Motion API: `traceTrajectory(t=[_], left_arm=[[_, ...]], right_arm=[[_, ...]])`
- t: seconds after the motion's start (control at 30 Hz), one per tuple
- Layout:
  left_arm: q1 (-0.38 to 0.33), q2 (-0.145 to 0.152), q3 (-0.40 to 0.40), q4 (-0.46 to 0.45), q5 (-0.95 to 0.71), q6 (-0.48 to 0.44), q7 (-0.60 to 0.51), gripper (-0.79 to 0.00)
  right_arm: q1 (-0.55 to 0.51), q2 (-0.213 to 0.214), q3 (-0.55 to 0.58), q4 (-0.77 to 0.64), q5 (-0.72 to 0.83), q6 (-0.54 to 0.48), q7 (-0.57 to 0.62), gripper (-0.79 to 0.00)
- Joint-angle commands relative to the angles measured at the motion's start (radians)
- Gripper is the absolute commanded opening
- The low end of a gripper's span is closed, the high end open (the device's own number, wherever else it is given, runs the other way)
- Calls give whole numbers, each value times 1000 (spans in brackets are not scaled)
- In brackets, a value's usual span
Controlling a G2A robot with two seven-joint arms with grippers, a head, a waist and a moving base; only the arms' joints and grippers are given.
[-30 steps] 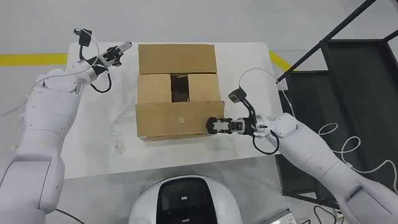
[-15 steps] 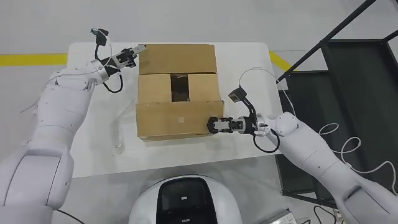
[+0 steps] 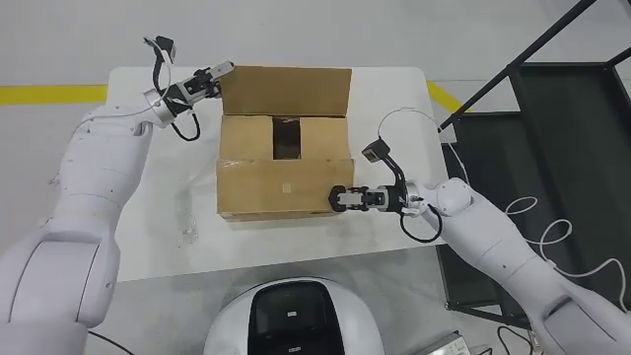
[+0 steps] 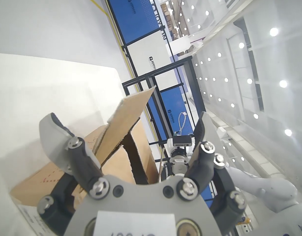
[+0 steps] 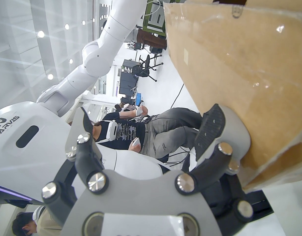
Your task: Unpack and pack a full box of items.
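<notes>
Centrally, the box sits mid-frame, upper flap raised. At its left corner the left gripper, jaws apart, should fold it forward over the box while the right gripper, also spread, steadies the lower flap.

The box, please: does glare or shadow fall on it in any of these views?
Right wrist view: glints on the clear tape across the box. Top view: evenly lit, dark only inside its opening. Left wrist view: shadow under the raised flap.
</notes>
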Motion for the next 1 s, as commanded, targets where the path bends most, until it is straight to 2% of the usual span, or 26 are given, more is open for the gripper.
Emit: traceTrajectory(t=[0.0,0.33,0.7,0.97], left_arm=[[5,4,-10,-7,-32,-12,-39,0],[114,45,-2,-211,-93,33,-84,0],[251,123,21,-443,-72,85,-136,0],[309,172,31,-551,-96,108,-159,0]], right_arm=[[0,-3,0,2,-6,2,-2,0],[-7,-13,22,-1,-50,3,-31,0],[-38,-12,68,-40,-95,8,-64,0],[-55,-5,119,-58,-147,31,-102,0]])
